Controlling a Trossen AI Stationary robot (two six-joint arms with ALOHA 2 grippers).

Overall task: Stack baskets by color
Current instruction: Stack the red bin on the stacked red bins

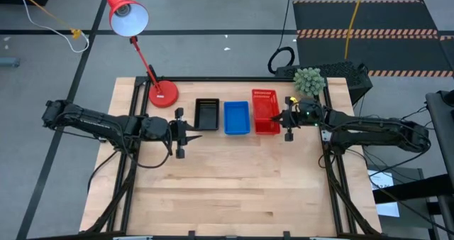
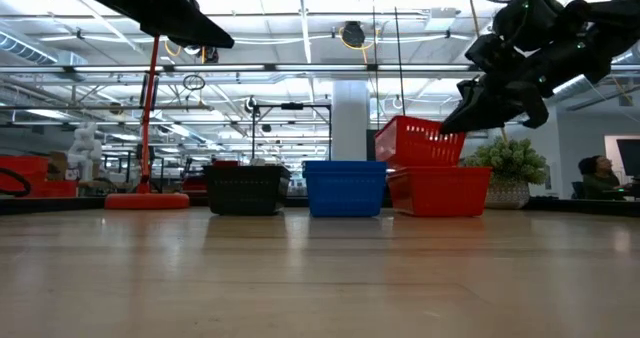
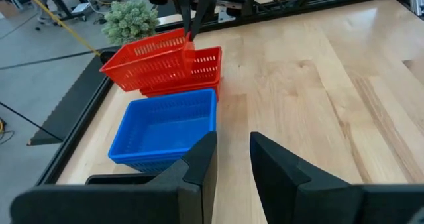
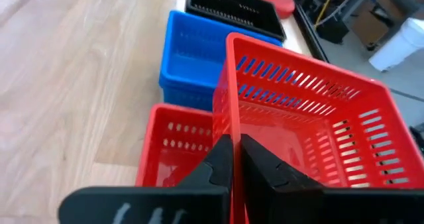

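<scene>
Two dark fingers of the right gripper (image 4: 233, 159) are pinched shut on the near wall of a red basket (image 4: 311, 124), the thin plastic rim caught between them. That basket hangs tilted, its gripped side up and its far side dipping toward a second red basket (image 4: 173, 144) that sits flat on the worktop (image 1: 234, 176) directly beneath it. From the level view the lifted one leans over the lower one and overlaps its top edge; whether the two actually touch is hard to say from these angles.

Just beside the red pair stands a blue basket (image 1: 236, 117), and beside that a black basket (image 1: 207, 113), the three colours forming a short row along the far part of the worktop. From above I cannot make out how many baskets are nested in the blue or the black spot.

The left gripper (image 1: 190, 129) hovers above the bare wood near the black basket, its fingers (image 3: 199, 159) parted by a narrow gap with nothing between them.

Beyond the black basket, a red desk lamp (image 1: 128, 15) stands with its round base on the worktop's corner. A small green potted plant (image 1: 308, 80) sits at the opposite far corner, behind the right arm.
</scene>
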